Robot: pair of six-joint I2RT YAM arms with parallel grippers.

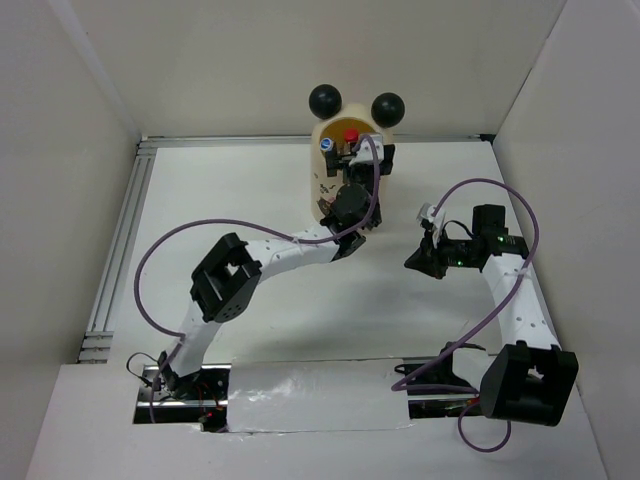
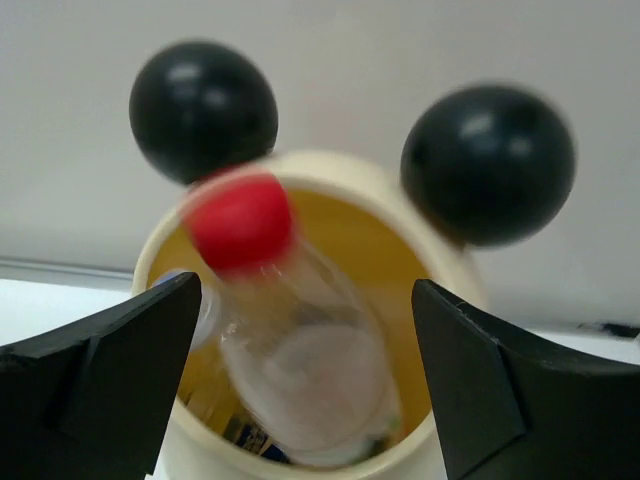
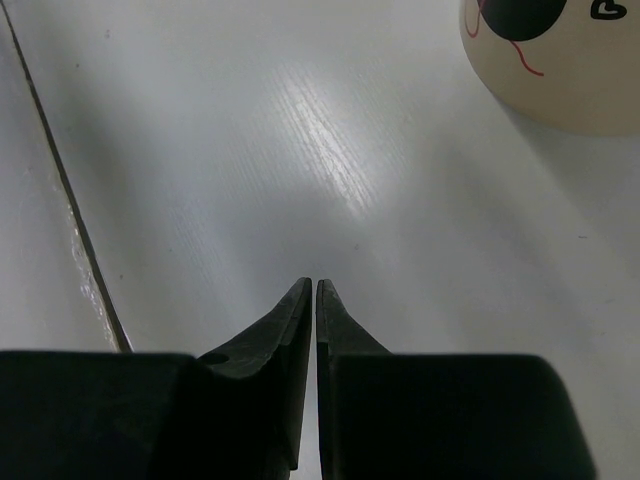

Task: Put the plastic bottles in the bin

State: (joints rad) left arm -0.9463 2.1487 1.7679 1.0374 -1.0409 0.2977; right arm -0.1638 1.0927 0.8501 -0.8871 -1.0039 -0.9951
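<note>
One bin (image 1: 335, 170) stands on the worktop (image 1: 250, 200), at 12 o'clock by the far edge. It is a tall cream cylinder with two black ball ears (image 2: 203, 110) on its rim, at about 11 and 1 o'clock around the mouth as the left wrist sees it. A print (image 3: 520, 25) on its side shows a black blot, a thin red line and a small black outline. None of it reads as words.

I can count two bottles inside the bin. One is a clear red-capped bottle (image 2: 290, 350), blurred and tilted with its cap towards 11 o'clock. The other shows only a blue cap (image 1: 327, 143) at 9 o'clock of the opening. Something blue shows deeper down, too unclear to name.

The left gripper (image 2: 305, 300) hangs over the bin's mouth. Its jaws are spread wide on either side of the red-capped bottle, clear of it and grasping nothing. The right gripper (image 3: 315, 285) hangs well above bare worktop at about 4 o'clock from the bin, jaws clenched nearly tip to tip, with nothing between them
</note>
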